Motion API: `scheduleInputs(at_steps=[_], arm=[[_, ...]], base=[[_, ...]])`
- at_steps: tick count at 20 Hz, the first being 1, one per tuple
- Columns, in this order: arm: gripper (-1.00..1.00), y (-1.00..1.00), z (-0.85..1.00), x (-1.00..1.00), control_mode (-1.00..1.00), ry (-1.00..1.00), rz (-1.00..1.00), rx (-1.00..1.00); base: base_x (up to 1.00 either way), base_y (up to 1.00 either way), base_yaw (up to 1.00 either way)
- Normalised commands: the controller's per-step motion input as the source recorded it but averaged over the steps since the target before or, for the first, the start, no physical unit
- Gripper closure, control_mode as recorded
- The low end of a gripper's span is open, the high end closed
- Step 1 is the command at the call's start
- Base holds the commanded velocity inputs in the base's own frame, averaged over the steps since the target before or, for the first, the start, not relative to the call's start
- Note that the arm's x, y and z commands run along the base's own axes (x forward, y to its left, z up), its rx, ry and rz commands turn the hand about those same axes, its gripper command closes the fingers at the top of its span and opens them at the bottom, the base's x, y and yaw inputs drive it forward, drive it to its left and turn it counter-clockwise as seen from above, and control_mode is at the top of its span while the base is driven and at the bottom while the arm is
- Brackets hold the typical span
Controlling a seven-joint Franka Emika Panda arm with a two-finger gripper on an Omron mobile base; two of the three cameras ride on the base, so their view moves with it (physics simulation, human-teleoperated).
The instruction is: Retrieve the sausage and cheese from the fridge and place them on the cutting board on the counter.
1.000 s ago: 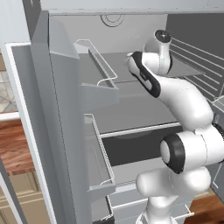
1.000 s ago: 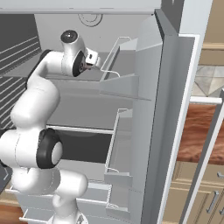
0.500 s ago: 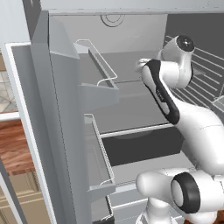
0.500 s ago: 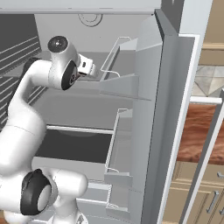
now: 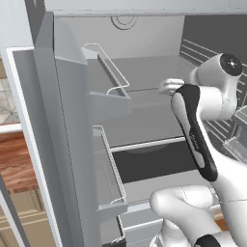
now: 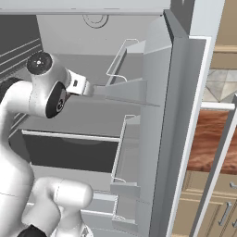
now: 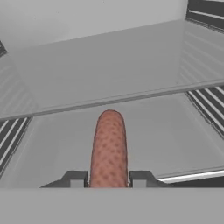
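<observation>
Pincer [image 7: 108, 179] pinches the sausage [image 7: 108, 148] lengthwise between its 2 tips, inside the fridge [image 5: 144, 116], presumably for carrying out.

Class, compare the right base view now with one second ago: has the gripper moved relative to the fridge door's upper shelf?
Yes. The gripper has pulled leftward, away from the upper door shelf of the fridge, and sits slightly lower.

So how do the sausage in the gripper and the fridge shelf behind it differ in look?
The sausage is reddish-brown and speckled; the fridge shelf is plain grey. The sausage is a rounded cylinder, the shelf a flat wide surface. The sausage sits between the gripper fingertips, pointing away from the camera; the shelf runs across the view. Both are inside the fridge.
</observation>
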Motion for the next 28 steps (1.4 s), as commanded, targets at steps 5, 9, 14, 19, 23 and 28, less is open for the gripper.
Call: scheduleInputs(at_steps=[5, 9, 14, 19, 23, 28], arm=[[1.00, 0.30, -0.78, -1.00, -1.00, 0.01, 0.00, -0.01], [1.00, 0.28, -1.00, -0.54, -1.00, 0.07, 0.00, -0.01], [1.00, 0.09, -0.86, -0.11, -1.00, 0.00, 0.02, 0.00], [1.00, 0.00, 0.00, -0.02, -1.00, 0.00, 0.01, 0.00], [1.00, 0.00, 0.00, 0.00, -1.00, 0.00, 0.00, 0.00], [1.00, 0.00, 0.00, 0.00, -1.00, 0.00, 0.00, 0.00]], base=[[0.00, 0.00, 0.00], [0.00, 0.00, 0.00], [0.00, 0.00, 0.00], [0.00, 0.00, 0.00], [0.00, 0.00, 0.00], [0.00, 0.00, 0.00]])
